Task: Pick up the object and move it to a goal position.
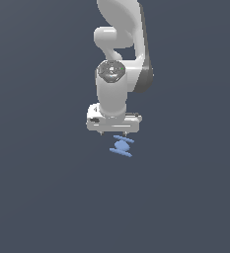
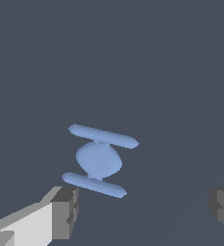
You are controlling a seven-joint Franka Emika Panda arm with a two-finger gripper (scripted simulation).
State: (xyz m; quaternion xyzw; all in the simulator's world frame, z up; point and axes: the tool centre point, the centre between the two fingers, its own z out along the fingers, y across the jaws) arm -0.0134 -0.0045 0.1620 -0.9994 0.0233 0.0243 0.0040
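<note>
The object is a small light-blue piece with a rounded middle between two flat elongated lobes. It lies on the dark grey floor just beneath the white gripper in the exterior view. In the wrist view the object sits apart from both grey fingertips, closer to one of them than to the other. The gripper is open, its jaws spread wider than the object, and nothing is held between them.
The white arm comes down from the top of the exterior view. A plain dark grey floor surrounds the object.
</note>
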